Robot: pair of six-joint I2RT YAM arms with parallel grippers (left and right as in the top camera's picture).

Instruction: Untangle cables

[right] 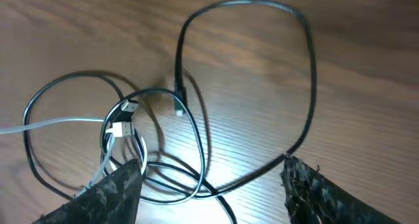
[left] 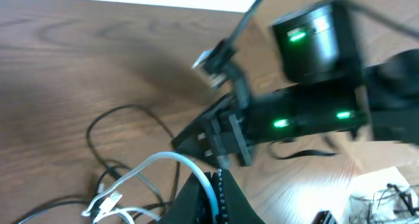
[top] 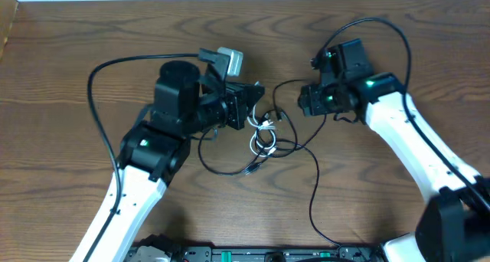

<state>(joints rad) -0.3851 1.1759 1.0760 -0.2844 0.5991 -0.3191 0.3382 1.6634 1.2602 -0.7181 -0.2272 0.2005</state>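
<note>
A tangle of thin black and white cables (top: 264,137) lies on the wooden table between my two grippers. My left gripper (top: 257,101) is shut on a white cable (left: 163,160), pinched between its jaws (left: 214,176); the cable's white plug (left: 105,201) lies by black loops. My right gripper (top: 305,101) is open, its fingers wide apart (right: 211,164) above the black loops (right: 190,129) and a white cable with plugs (right: 121,127). A black cable (top: 315,178) trails from beneath the right gripper toward the front edge.
Thick black arm wires arc over the table at the left (top: 92,86) and right (top: 383,23). A white packet with wires (left: 386,198) shows at the lower right of the left wrist view. Black equipment (top: 253,254) lines the front edge.
</note>
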